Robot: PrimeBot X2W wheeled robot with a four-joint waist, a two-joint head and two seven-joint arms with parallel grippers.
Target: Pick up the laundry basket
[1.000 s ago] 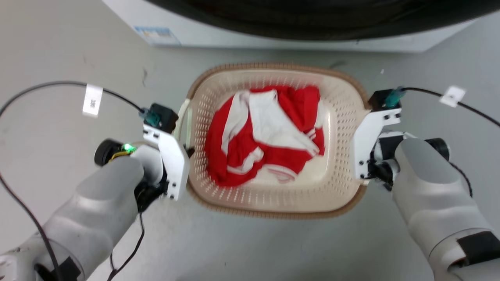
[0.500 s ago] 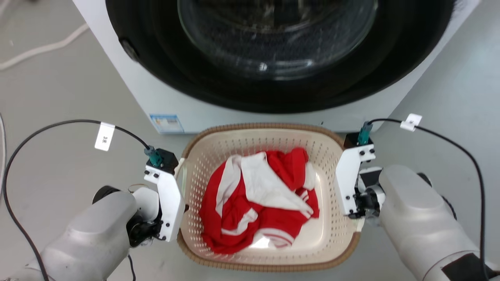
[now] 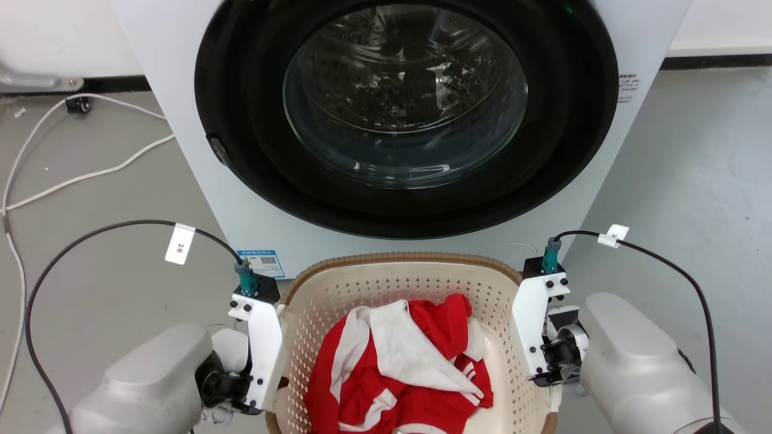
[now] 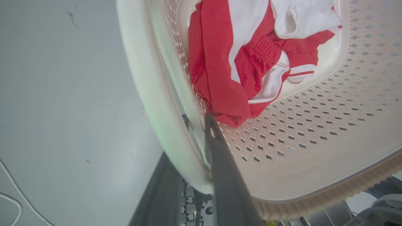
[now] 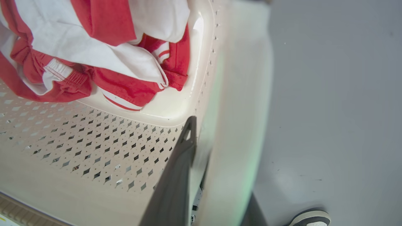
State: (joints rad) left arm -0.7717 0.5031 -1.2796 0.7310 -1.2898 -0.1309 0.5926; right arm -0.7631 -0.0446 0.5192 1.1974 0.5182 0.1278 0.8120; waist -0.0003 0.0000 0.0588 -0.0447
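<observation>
As pincers (image 4: pixel 188 138) (image 5: pixel 216 157) clamp its sides, the laundry basket (image 3: pixel 338 301) sits between.

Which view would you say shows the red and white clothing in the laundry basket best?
The head view: the clothing lies nearly whole from above in the laundry basket, cut off only by the bottom edge. The left wrist view catches one close, crumpled end of it, and the right wrist view the other, both cropped.
</observation>
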